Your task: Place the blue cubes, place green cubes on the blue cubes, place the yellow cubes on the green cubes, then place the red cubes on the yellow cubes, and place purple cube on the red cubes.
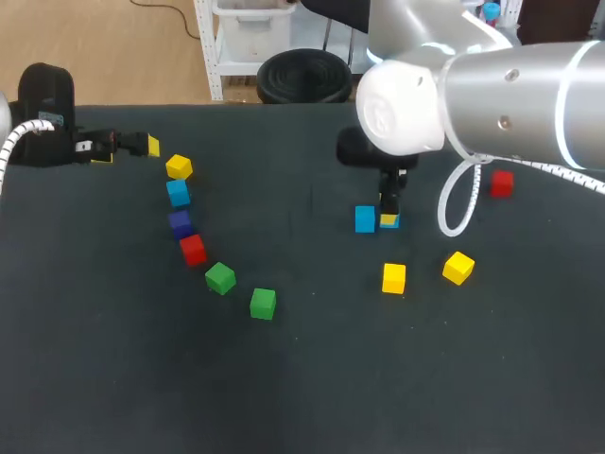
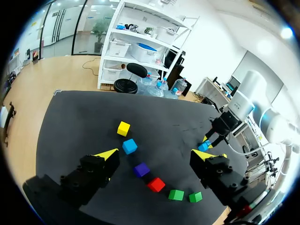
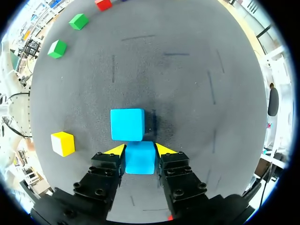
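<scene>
Dark worktop point(image 1: 312, 397) carries an arc of loose cubes at the frame's left, likely stock for later layers: a spare blue cube point(image 1: 178, 192), a purple cube point(image 1: 181, 224) and two green cubes point(image 1: 220, 278) among them. At upper left the left pincer point(image 1: 128, 151) hangs empty, fingers wide apart, clear of the arc. Mid-frame is bare, giving room to carry. Right of centre the right pincer point(image 3: 140, 150) is clamped on the held blue cube point(image 3: 140, 158), low and flush against the placed blue cube point(image 3: 127, 124), probably to form the base. Two yellow cubes point(image 1: 393, 278) lie near, lower right
</scene>
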You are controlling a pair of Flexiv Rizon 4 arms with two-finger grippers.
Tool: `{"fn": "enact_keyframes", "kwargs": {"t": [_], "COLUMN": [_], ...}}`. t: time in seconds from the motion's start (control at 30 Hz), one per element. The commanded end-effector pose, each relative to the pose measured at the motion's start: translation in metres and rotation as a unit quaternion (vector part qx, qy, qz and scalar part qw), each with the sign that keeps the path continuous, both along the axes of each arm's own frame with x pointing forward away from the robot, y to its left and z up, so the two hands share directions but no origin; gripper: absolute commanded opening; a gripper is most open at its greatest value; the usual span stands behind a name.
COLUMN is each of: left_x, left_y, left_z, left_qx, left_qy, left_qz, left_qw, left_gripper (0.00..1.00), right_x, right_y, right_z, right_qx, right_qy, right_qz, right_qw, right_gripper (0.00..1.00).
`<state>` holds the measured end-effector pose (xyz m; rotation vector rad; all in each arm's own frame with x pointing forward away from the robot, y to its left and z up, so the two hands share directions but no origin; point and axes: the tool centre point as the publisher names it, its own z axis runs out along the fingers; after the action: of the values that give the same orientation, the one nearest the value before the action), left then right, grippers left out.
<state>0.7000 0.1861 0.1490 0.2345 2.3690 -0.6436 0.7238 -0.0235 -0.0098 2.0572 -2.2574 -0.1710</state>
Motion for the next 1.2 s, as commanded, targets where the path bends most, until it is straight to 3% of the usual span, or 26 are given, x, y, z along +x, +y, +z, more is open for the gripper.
{"fn": "enact_keyframes", "kwargs": {"t": [0.03,0.2,0.23,0.27,0.3,0.6,0.87,1.2], "left_x": [0.0,0.0,0.0,0.0,0.0,0.0,0.0,0.0], "left_y": [-0.001,-0.001,-0.001,-0.001,-0.001,-0.001,-0.001,-0.001], "left_z": [0.001,0.001,0.001,0.001,0.001,0.001,0.001,0.001], "left_qx": [0.001,0.001,0.001,0.001,0.001,0.001,0.001,0.001], "left_qy": [0.001,0.001,0.001,0.001,0.001,0.001,0.001,0.001], "left_qz": [0.001,0.001,0.001,0.001,0.001,0.001,0.001,0.001], "left_qw": [1.0,1.0,1.0,1.0,1.0,1.0,1.0,1.0], "left_gripper": [1.0,1.0,1.0,1.0,1.0,1.0,1.0,1.0], "right_x": [0.002,0.003,0.003,0.003,0.003,-0.001,-0.01,-0.02], "right_y": [-0.001,-0.002,-0.001,-0.001,-0.001,0.0,0.007,0.016], "right_z": [-0.002,-0.003,-0.004,-0.004,-0.005,0.0,0.048,0.082], "right_qx": [0.002,0.003,0.002,0.001,0.001,0.013,0.037,0.03], "right_qy": [-0.001,0.004,0.006,0.007,0.008,0.004,-0.047,-0.061], "right_qz": [-0.001,0.001,0.002,0.002,0.002,0.002,0.012,0.021], "right_qw": [1.0,1.0,1.0,1.0,1.0,1.0,0.998,0.997], "right_gripper": [0.0,0.02,0.31,0.79,1.0,1.0,1.0,1.0]}}
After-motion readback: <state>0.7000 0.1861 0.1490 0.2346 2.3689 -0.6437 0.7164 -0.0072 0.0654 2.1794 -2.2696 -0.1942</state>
